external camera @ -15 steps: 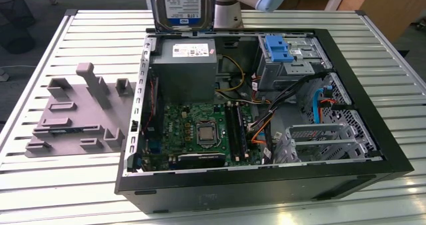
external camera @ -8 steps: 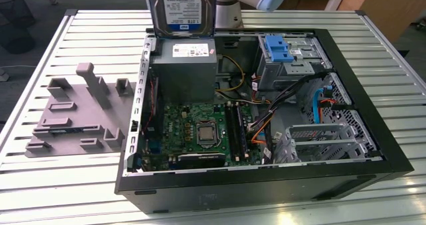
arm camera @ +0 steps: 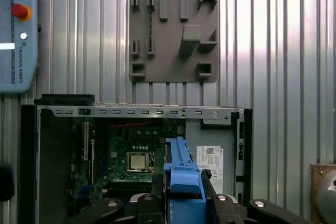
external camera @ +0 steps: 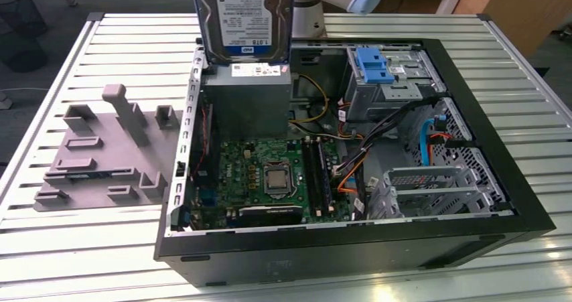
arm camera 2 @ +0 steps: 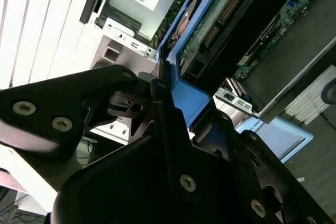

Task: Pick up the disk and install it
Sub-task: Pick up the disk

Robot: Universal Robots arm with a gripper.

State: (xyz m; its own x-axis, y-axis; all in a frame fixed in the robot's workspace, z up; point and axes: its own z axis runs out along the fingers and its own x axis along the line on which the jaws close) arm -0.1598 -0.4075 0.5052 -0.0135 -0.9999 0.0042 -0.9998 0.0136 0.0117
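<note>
Glossy ribbed metal table (external camera: 80,262); matt, perhaps plastic, fixture (external camera: 90,158); blue plastic disk frame (arm camera: 184,179)

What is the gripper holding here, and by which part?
The gripper holds the disk by one end of its blue frame, up above the open computer case.

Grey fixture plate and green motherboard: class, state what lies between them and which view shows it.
Between the grey fixture plate and the motherboard lie a strip of slatted table and the case's metal side wall, plain in the first wrist view.
</note>
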